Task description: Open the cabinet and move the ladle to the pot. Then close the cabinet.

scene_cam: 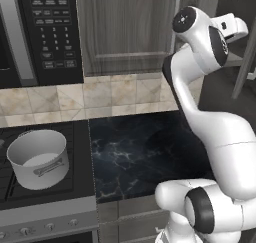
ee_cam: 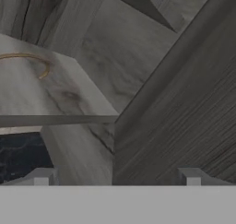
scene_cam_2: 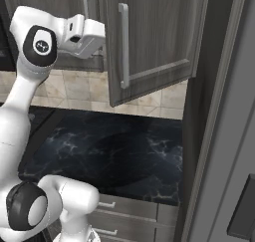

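The cabinet's (scene_cam: 125,27) left door is shut, while its right door (scene_cam_2: 154,37) stands swung out, silver bar handle (scene_cam_2: 123,44) facing the room. My white hand (scene_cam_2: 82,37) is raised at the opening, just left of that open door. Seen from the hand, my gripper (ee_cam: 116,178) is open with nothing between its fingertips (ee_cam: 41,177), and it faces the pale wood shelf inside. On that shelf, at upper left, lies the ladle (ee_cam: 27,55), of which a thin brownish hooked wire shows. The grey pot (scene_cam: 39,158) stands on the stove at lower left.
A black microwave (scene_cam: 50,32) hangs left of the cabinet. Black marble counter (scene_cam: 140,152) lies below it, with drawer fronts (scene_cam_2: 129,211) underneath. The stove (scene_cam: 10,187) with knobs is at the left. A tall dark panel (scene_cam_2: 219,111) closes off the right side.
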